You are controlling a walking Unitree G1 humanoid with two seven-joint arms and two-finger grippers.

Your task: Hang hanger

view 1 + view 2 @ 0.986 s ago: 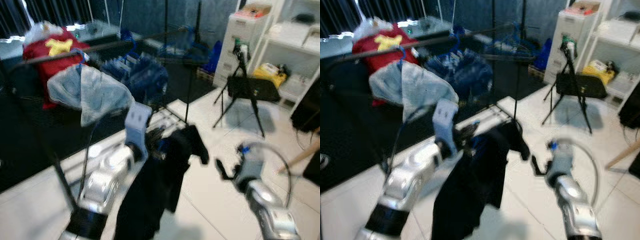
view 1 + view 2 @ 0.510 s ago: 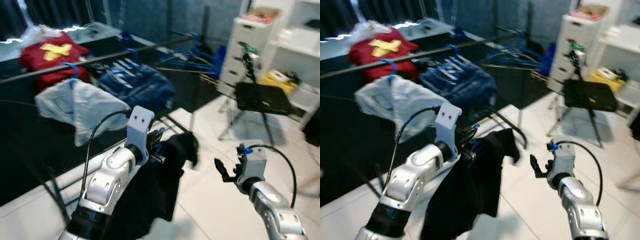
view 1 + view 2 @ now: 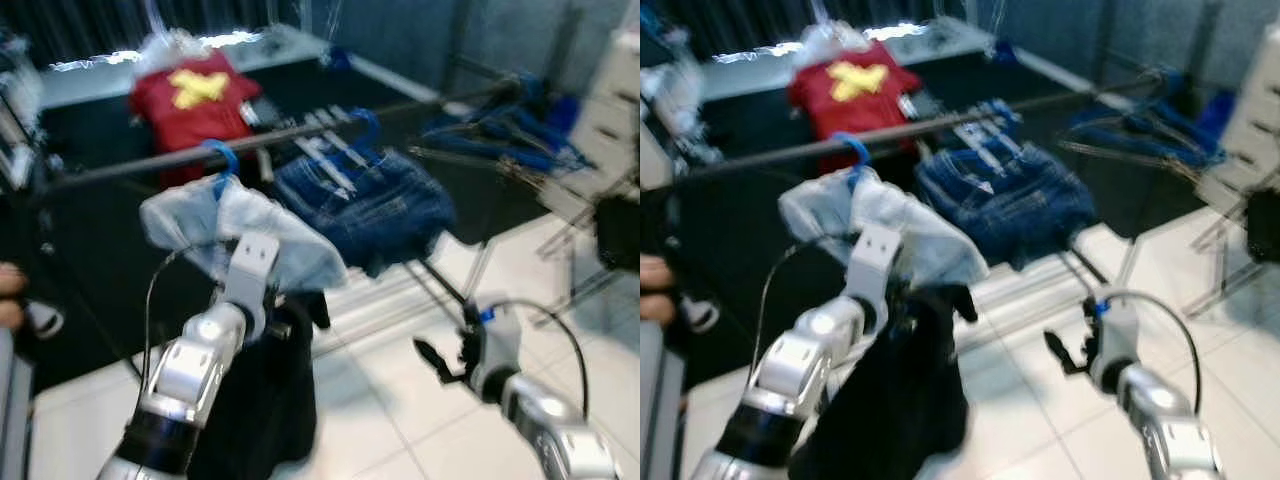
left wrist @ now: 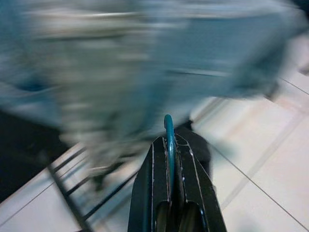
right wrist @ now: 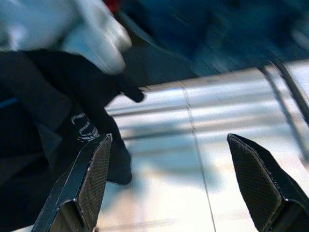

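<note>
step judged: carry-in. hanger [image 4: 168, 140] with black garment [image 3: 262, 400] is clamped in the left gripper [image 4: 170, 145], held below the rail [image 3: 300, 135], just under the pale denim shorts. right gripper [image 5: 174, 179] is spread wide, empty, well right of the left gripper. next: hook to be lifted over bare rail. small white print on the garment is unreadable.

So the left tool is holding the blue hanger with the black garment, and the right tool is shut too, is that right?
Not quite. The left tool is shut on the blue hanger, with the black garment hanging below it, but the right tool is open: the right wrist view shows its two fingers spread wide apart with bare floor between them.
</note>
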